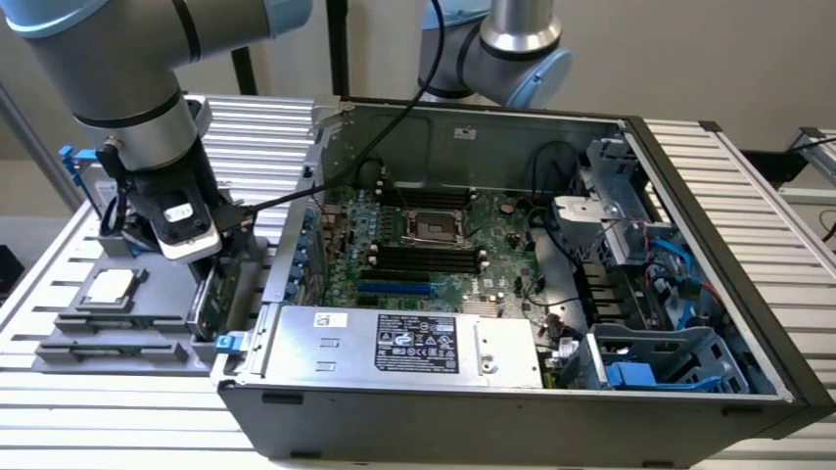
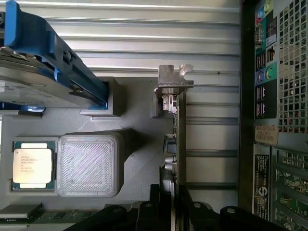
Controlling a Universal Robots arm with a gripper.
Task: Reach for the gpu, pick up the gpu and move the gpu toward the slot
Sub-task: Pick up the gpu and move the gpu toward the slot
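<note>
The gpu stands edge-on in the grey holder tray, at the exterior view's left, just outside the open computer case. In the wrist view the gpu is a thin green blade with its silver end bracket at the far end, still beside the tray's support block. My gripper is down over the card. Its dark fingers press both sides of the card, so the gripper is shut on it. The blue expansion slots lie on the motherboard inside the case.
The tray also holds a square silver chip, a ribbed grey pad and a blue-framed hard drive. The case's side wall stands between card and motherboard. A silver power supply sits at the case front. A second arm stands behind.
</note>
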